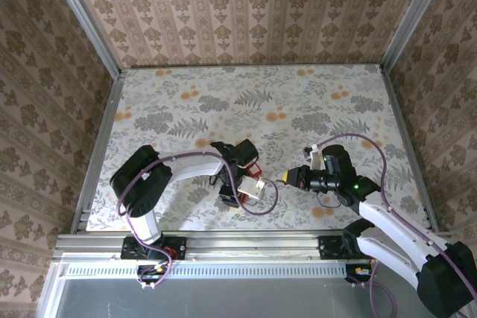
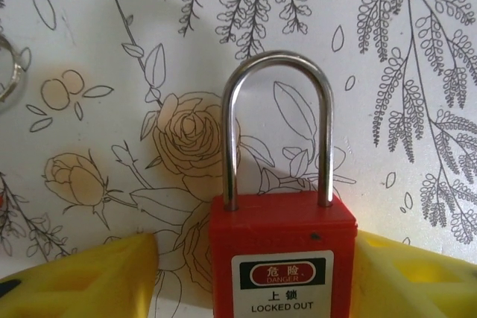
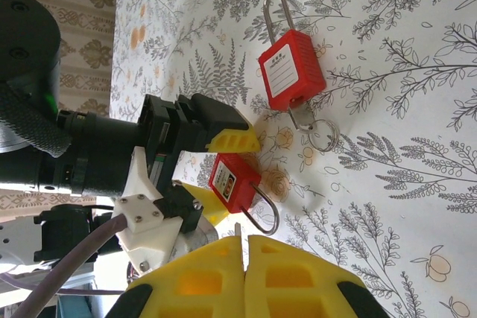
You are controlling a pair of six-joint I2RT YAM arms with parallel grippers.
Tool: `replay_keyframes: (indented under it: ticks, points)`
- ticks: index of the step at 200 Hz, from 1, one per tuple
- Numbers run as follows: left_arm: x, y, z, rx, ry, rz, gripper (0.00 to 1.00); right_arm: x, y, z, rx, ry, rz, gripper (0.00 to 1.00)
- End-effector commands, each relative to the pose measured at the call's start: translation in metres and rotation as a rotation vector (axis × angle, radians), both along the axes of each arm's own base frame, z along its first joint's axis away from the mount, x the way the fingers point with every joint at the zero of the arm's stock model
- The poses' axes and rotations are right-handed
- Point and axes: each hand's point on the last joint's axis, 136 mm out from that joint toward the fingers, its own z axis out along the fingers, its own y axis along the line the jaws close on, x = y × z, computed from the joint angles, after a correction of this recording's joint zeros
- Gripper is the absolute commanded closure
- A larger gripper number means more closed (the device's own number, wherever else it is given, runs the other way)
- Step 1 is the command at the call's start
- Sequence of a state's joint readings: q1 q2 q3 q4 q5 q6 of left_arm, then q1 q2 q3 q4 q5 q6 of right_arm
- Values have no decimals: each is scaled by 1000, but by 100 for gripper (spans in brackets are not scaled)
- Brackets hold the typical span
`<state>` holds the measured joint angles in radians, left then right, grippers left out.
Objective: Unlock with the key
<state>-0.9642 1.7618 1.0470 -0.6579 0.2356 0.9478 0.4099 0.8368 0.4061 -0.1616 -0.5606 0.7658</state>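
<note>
left gripper (image 2: 256, 249): its yellow fingers (image 2: 89, 281) stand either side of a red lock, jaws parted; one finger looks to touch the red body, the other shows a gap; not yet a firm clamp, by my eye
near padlock (image 2: 282, 258): flat on the flowered table (image 1: 298, 102), label up reading "locked out"; its shackle (image 2: 277, 94) sits in both holes, so it looks locked
far padlock (image 3: 292, 71): close beside the left gripper, a key ring (image 3: 322, 135) at its base
key (image 3: 237, 230): a thin dark sliver poking out from the right gripper, which i take for the key, though it is too small to be sure; its tip is near the near padlock's shackle, not touching
right gripper (image 3: 244, 243): yellow pads (image 3: 194, 281) pressed tight together, pinching that sliver
step in hand: steadying the near padlock so the key can go in, i judge
next move: a firm clamp on the red body first; the shackle end faces the key and the keyhole end is hidden, so lock or key must turn before a careful, straight insertion
</note>
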Motion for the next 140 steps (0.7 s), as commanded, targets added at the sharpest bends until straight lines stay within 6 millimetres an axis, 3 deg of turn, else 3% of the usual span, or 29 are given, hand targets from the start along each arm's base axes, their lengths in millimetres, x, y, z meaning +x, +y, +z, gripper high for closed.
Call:
replay_keyframes:
  ticks: [1,37,69,85,105,123,140]
  points:
    - [-14,12,-13,83,46,33,38,-3,0,3,20,-4,9,100]
    - [-22,17,-26,145,53,76,45,-1,0,5,25,-11,6,100]
    - [-25,17,-29,147,65,117,62,2,1,8,31,-16,2,100]
    - [-21,11,-21,111,70,169,76,4,1,11,38,-19,-6,100]
    - [-3,-6,9,-40,80,294,85,8,2,18,50,-25,-20,100]
    - [12,-18,53,-231,104,407,87,12,5,34,85,-54,-19,100]
    - [13,-20,95,-395,131,458,88,15,7,46,106,-84,-19,100]
